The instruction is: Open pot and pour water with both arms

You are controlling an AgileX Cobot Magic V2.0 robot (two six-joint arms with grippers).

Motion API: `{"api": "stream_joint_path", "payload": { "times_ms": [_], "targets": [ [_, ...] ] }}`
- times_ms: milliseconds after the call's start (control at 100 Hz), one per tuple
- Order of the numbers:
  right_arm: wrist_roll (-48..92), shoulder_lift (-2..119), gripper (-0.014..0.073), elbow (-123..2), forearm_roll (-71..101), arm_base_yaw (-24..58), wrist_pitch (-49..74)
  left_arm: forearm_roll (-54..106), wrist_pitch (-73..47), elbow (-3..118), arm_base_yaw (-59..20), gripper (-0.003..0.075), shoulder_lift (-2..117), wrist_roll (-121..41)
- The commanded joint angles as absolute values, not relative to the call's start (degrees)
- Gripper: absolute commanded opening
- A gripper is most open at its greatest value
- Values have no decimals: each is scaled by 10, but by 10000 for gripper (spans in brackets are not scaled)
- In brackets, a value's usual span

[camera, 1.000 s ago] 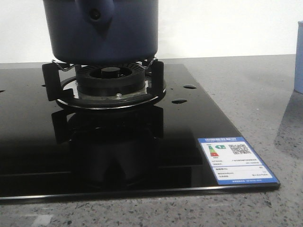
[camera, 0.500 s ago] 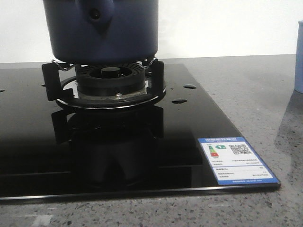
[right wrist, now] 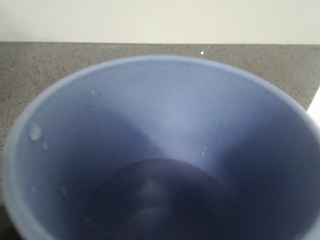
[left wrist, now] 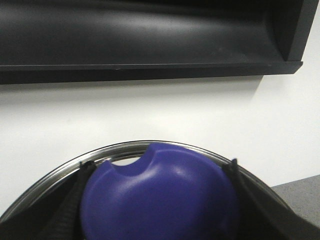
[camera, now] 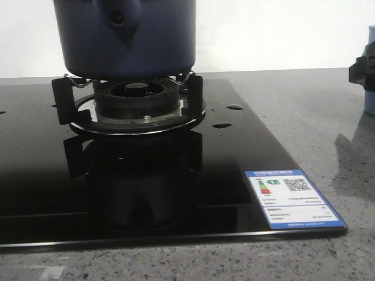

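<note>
The dark navy pot stands on the burner grate; its handle mount faces the camera and its top is cut off by the frame. In the left wrist view my left gripper is shut on the lid's blue knob, with the lid's metal rim curving behind it. A pale blue cup holding water fills the right wrist view and hides those fingers. In the front view a dark part of the right gripper sits against the cup at the right edge.
The black glass stove top carries the burner and a blue-and-white label at its front right corner. Grey speckled counter surrounds it. A black hood or shelf hangs on the white wall behind the lid.
A dark part of the right gripper has come into the front view at the right edge beside the cup. Its shadow on the counter has spread leftward. The pot has not moved.
</note>
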State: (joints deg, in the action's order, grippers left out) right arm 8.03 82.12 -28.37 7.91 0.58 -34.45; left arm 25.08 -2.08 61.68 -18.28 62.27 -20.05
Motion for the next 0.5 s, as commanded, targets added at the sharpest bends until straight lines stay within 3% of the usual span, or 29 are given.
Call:
{"api": "stream_joint_path", "payload": {
  "times_ms": [0,160,490],
  "targets": [
    [84,810,518,-301,86,2,-399,251,36,639,-182,386,606,-201],
    [84,810,325,-301,88,2,-398,251,36,639,-182,386,606,-201],
    [84,704,318,-321,38,20,-311,251,36,639,-182,386,606,-201]
  ]
}}
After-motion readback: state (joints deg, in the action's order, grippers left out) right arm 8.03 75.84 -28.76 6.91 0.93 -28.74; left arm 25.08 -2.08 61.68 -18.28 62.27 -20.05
